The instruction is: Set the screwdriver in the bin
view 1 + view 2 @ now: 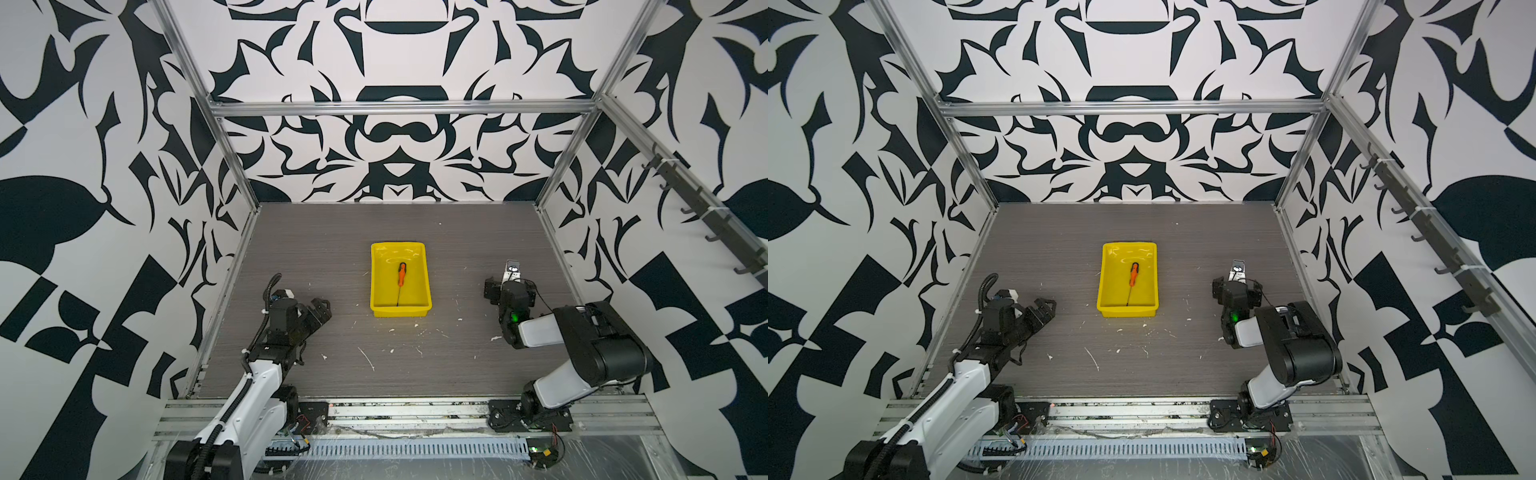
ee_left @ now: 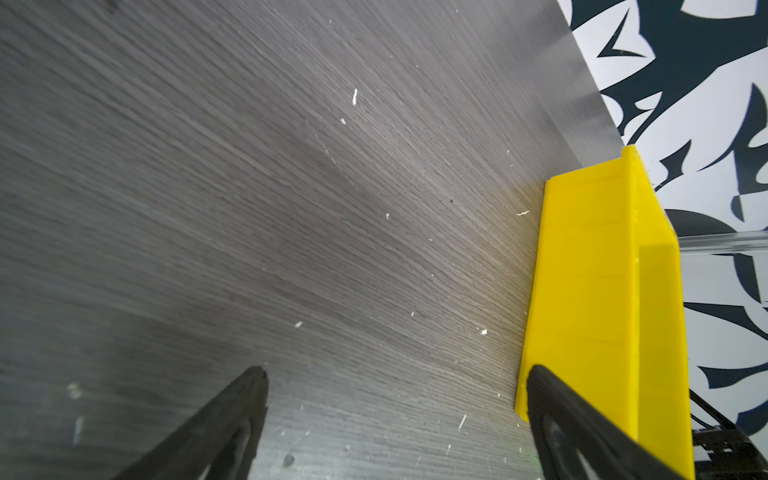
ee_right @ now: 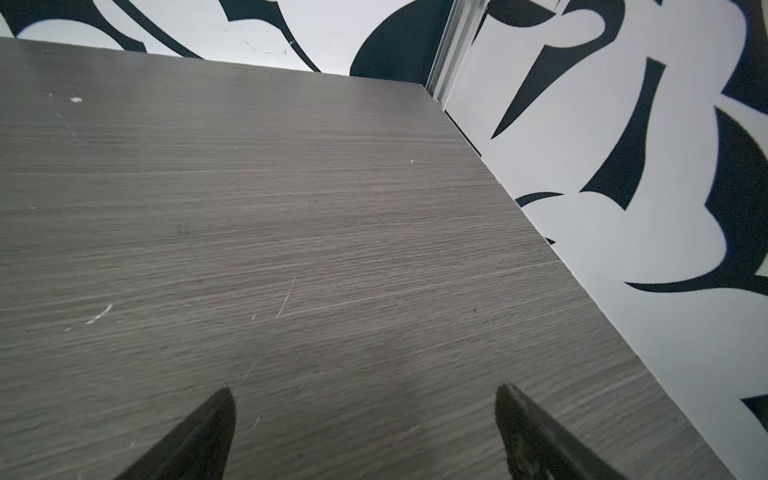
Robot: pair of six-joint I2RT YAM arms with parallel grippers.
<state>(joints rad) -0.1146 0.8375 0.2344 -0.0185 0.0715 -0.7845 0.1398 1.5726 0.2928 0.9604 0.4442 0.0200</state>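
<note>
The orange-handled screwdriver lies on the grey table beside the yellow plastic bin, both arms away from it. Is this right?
No: both top views show the orange-handled screwdriver inside the yellow plastic bin, not beside it. The rest holds.

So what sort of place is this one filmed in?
Probably a lab robot cell: a metal frame with patterned walls boxes in a grey table, the left arm and right arm are mounted on a rail at its front, and a yellow bin holding a screwdriver sits on it.
</note>
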